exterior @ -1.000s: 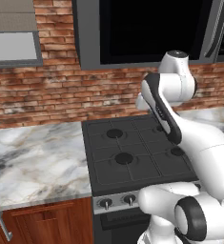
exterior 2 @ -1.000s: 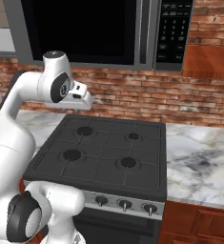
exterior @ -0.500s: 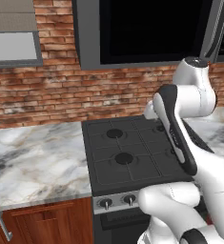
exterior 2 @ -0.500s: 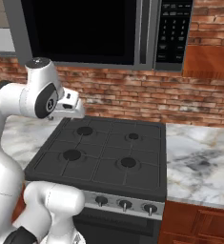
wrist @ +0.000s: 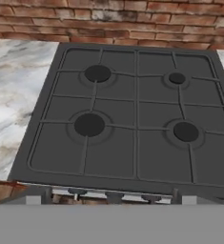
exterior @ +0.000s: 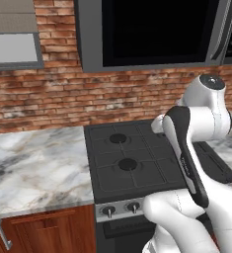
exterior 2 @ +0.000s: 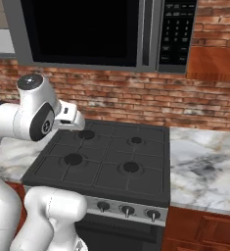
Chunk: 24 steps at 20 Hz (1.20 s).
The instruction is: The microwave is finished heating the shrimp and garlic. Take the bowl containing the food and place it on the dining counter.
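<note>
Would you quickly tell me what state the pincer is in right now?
Pincer: holding nothing, poised over the stove; whether it is open or closed cannot be told from these views.

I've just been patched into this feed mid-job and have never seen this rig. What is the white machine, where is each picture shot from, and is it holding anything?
The white machine is a robot arm on a base that can drive. Two cameras ride on that base behind the arm: in the left one the arm rises at the lower right, in the right one at the lower left. The third camera sits on the hand and looks along the jaws, down onto the black stove with its four burners. Marble worktop lies on both sides of the stove, against a brick wall. Above hangs the microwave, its black door shut, keypad at the right. The tips of the jaws barely show at the bottom of the hand view, so I cannot tell whether they are open. Nothing appears between them.
</note>
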Available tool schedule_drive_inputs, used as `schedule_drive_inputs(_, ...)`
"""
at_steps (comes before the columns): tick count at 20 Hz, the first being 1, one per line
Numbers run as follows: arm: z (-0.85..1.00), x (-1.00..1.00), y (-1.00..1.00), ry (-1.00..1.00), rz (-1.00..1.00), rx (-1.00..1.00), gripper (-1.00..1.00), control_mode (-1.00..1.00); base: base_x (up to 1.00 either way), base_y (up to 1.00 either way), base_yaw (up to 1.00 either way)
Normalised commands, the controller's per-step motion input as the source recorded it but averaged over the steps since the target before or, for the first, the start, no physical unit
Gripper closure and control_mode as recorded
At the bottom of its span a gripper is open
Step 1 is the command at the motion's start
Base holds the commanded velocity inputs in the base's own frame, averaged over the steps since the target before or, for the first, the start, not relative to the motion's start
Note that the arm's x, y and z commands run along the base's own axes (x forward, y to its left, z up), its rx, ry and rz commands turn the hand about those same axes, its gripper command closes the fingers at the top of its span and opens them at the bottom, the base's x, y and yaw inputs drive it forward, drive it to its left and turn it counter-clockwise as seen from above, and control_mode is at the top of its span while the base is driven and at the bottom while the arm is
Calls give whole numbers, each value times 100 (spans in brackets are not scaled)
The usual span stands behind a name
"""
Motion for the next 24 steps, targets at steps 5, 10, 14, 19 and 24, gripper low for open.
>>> schedule_drive_inputs(5, 0, 0, 0, 0, 0, 0, -100, 100, -27, -64, 0)
schedule_drive_inputs(10, 0, 0, 0, 0, 0, 0, -100, 100, -39, -63, 0)
schedule_drive_inputs(14, 0, 0, 0, 0, 0, 0, -100, 100, -49, -43, 0)
schedule_drive_inputs(19, 0, 0, 0, 0, 0, 0, -100, 100, -40, -29, 0)
schedule_drive_inputs(24, 0, 0, 0, 0, 0, 0, -100, -100, -2, 0, 0)
